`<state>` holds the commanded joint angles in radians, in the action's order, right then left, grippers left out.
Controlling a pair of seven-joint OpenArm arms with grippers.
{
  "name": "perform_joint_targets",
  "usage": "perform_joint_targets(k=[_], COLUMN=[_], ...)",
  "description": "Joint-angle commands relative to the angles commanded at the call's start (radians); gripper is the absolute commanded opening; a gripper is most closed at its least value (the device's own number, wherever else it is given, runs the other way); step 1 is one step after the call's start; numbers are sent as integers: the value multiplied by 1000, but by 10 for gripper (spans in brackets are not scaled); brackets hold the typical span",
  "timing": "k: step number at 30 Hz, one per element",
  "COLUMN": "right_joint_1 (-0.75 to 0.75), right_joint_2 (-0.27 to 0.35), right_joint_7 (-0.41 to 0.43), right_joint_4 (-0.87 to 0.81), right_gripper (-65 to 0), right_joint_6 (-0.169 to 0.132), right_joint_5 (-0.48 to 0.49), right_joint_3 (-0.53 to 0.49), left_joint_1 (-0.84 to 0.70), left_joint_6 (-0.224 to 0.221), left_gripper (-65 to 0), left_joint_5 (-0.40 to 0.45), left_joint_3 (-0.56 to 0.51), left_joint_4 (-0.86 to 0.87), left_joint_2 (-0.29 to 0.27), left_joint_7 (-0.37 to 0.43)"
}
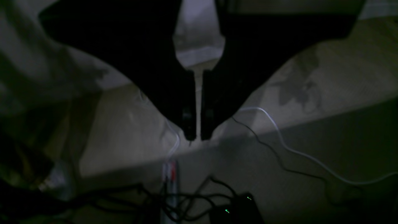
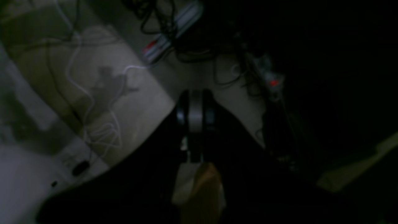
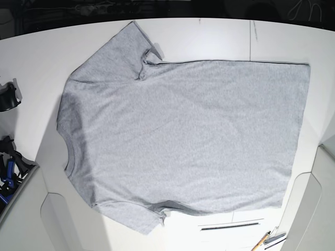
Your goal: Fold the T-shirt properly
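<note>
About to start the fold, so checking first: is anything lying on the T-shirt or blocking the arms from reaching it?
Nothing visible lies on the T-shirt; it lies spread flat on the table. Neither arm shows in the base view, so their paths cannot be judged.

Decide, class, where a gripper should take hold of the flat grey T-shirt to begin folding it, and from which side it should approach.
Probably the lower sleeve of the T-shirt, approached from the table's near edge. The shirt lies spread flat, collar toward the base view's left, hem toward its right. That sleeve juts out from the body, giving an edge to pinch.
</note>
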<state>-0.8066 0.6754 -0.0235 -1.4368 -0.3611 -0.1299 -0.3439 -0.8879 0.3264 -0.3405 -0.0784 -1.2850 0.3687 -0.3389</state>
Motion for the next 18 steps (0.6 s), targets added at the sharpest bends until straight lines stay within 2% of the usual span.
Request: perform_joint_targets(k=[4,8,13,16,18], right_joint_1=[-104,-163,-169,-169,-169], right_joint_2=[49,64,64,64,63], right_joint_7=[-3,-46,-92,-164,-212], right_joint_4=[-185,-299,-371,-419,-463], right_gripper=[-650,-650,-650,-650,-650], right_joint_6=[-2,-3,-6,-6,-6], right_joint_5=[12,97,219,302,338], right_joint_3=[57,143,238,277,298], left_joint_1=[-102,-188,-266,-284,-285], left_joint_6=[0,0,0,0,0], left_gripper=[-614,-614,-614,-615,-616], left_joint_5=[0,0,0,-1,-33], left_joint_3=[85,149,246,312,361], left_joint_4=[-148,-267,-390,-462,-498], left_joint_2=[0,0,0,0,0], left_joint_7=[-17,-18,-24,-104,-158])
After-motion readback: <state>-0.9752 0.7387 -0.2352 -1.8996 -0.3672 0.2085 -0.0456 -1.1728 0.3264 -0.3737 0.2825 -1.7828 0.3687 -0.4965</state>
